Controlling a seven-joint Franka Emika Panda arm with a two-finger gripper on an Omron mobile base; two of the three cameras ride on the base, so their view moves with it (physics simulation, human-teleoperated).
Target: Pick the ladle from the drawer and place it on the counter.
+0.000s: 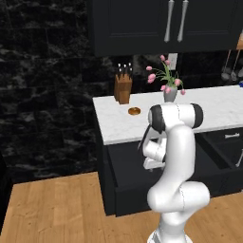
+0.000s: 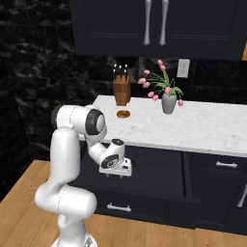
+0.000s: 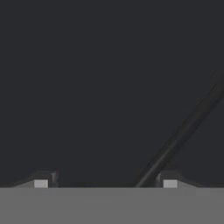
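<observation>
The black drawer (image 2: pixel 144 208) stands pulled out under the white marble counter (image 2: pixel 202 126), and my hand reaches down into it. In the hand view the ladle's (image 3: pixel 183 131) thin dark handle runs diagonally from bottom centre to the upper right across the drawer floor (image 3: pixel 87 87); its bowl is out of frame. My gripper (image 3: pixel 106 183) is open, fingertips wide apart, and the handle passes just inside the right fingertip (image 3: pixel 170 181). From the base cameras the gripper (image 2: pixel 116 170) hangs over the drawer's inside, and my arm hides the ladle. The counter (image 1: pixel 213 110) and drawer (image 1: pixel 128 182) also show from the left.
On the counter stand a wooden knife block (image 2: pixel 121 90), a grey vase of pink flowers (image 2: pixel 169 102) and a small brown ring (image 2: pixel 123 114). Black upper cabinets (image 2: pixel 154 29) hang above. Grey utensils (image 1: pixel 230 71) hang on the wall at right. More drawers (image 2: pixel 226 165) lie to the right.
</observation>
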